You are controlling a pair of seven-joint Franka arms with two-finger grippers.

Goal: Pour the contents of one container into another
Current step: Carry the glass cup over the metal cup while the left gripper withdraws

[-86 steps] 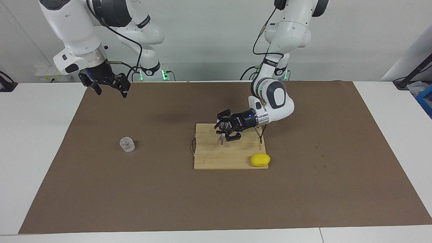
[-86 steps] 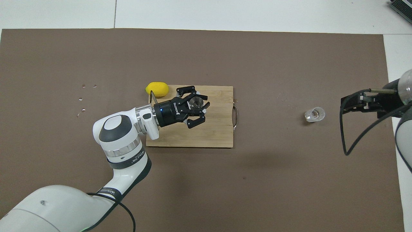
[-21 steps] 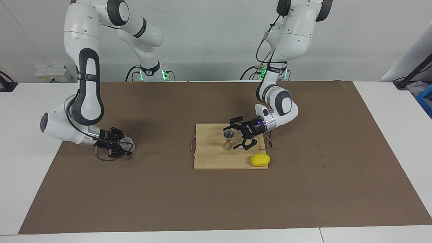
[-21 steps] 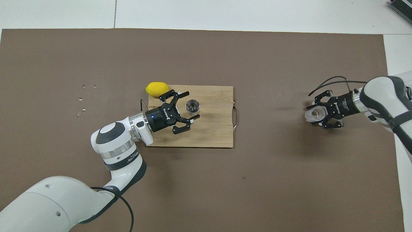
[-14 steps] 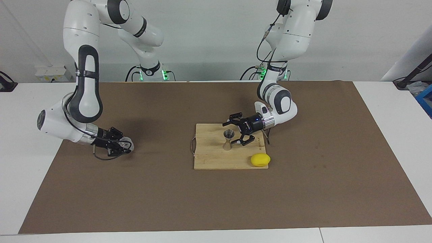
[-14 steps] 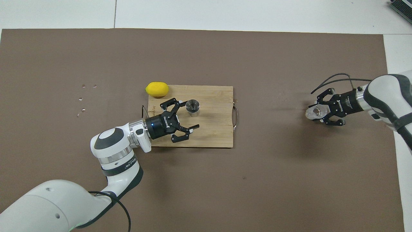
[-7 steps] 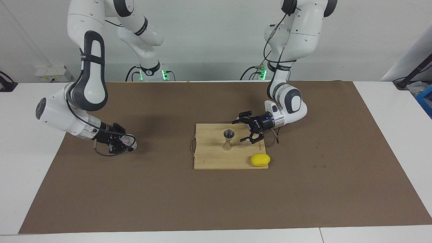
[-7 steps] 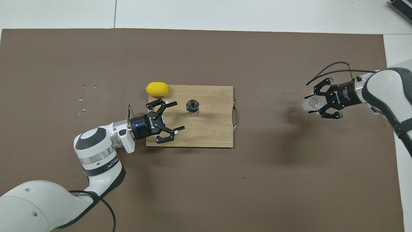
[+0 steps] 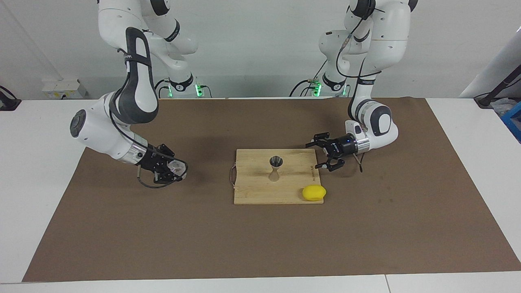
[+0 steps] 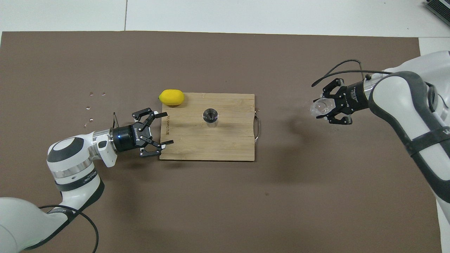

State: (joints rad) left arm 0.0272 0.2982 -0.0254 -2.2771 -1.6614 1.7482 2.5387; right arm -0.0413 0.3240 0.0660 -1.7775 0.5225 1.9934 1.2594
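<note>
Both jaws differ — right gripper (image 9: 171,169) clamps the glass cup (image 9: 176,166); left gripper (image 9: 323,154) wide, beside the jigger (image 9: 276,167).

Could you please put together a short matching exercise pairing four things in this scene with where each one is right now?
Things:
1. jigger
2. glass cup
3. lemon
4. left gripper

Places:
A. held in the right gripper above the brown mat
B. at a corner of the cutting board, toward the left arm's end of the table
C. open, at the board's edge on the left arm's end
D. standing upright in the middle of the cutting board

Pairs: 1-D, 2-A, 3-B, 4-C
</note>
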